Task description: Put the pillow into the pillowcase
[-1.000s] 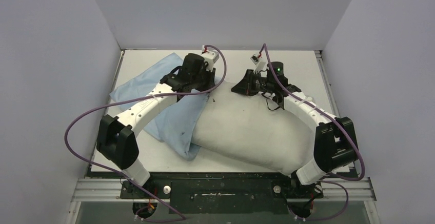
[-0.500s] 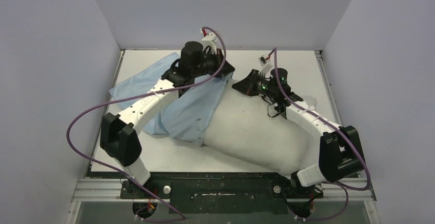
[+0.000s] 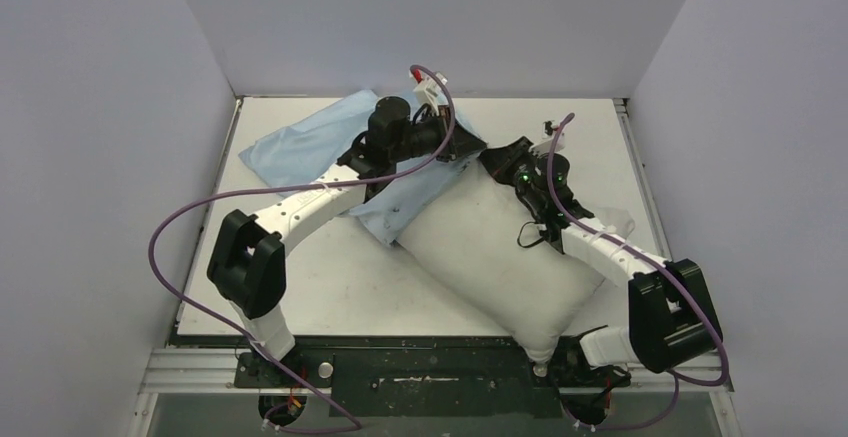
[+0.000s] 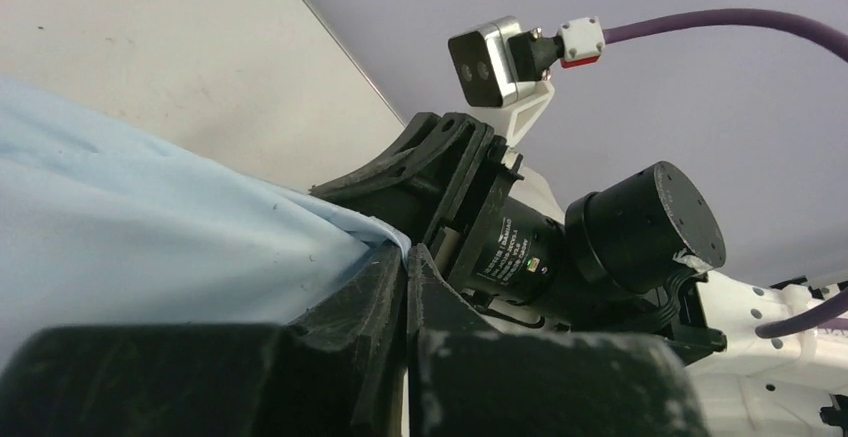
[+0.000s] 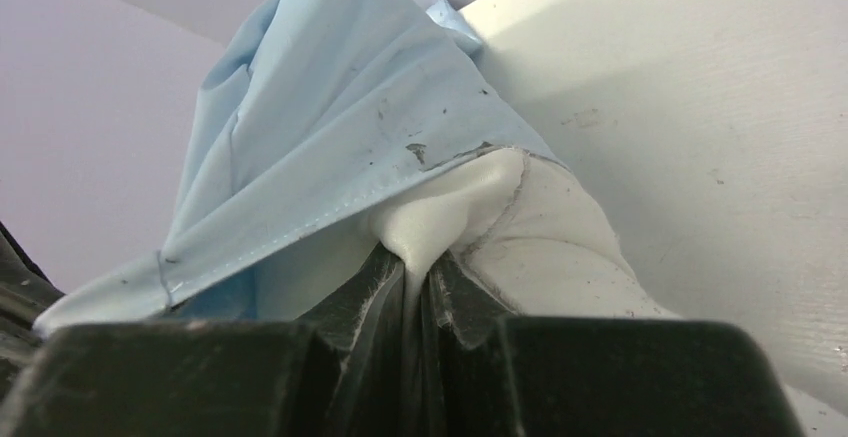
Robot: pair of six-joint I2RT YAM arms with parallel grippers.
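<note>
The pillow (image 3: 500, 247) lies on a diagonal across the table (image 3: 340, 277). Taking the overhead view as a dial with twelve at the far wall, its far corner sits just off centre toward 12 o'clock and its opposite corner reaches 5 o'clock, where it hangs over the near edge. Nearly all of the pillow is bare. Only the far corner has cover: in the right wrist view the stitched hem of the pillowcase (image 3: 300, 142) drapes across that corner like a hood. The rest of the blue cloth lies flat and wrinkled out toward 10 and 11 o'clock. The right gripper (image 5: 420, 275) is clamped on the pillow's far corner, with a tuft of white fabric pinched between its fingers. The left gripper (image 4: 404, 257) is closed tight on the pillowcase edge just beside it, so the two tools nearly meet. I cannot tell whether the left holds one layer of the opening or both. The step in hand looks like seating the first corner in the mouth of the case, so the task is at an early stage. The next move likely calls for drawing the hem toward 5 o'clock along the pillow while the right arm feeds the corner toward 10 o'clock. The mouth must gape for this, since a pinch through both layers would only drag the case.
</note>
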